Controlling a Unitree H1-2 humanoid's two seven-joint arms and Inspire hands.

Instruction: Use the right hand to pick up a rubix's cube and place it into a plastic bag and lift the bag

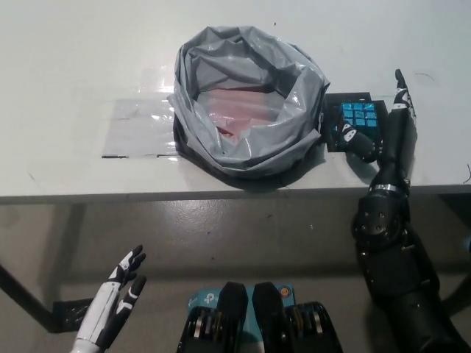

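My right hand [386,129] sits beside the cube [358,120], fingers [358,141] spread wide, gripping nothing. Closing off-centre could shove the cube against the bag [246,103]. My left hand [118,305] hangs open off the table's near edge.

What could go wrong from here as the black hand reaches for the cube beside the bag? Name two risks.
1. The cube sits close to the table's front edge; the open right hand beside it could nudge it off instead of gripping it.
2. The bag has a crumpled rim right next to the cube, so the hand may snag it or fold the opening shut. The left hand hangs away from the bag.
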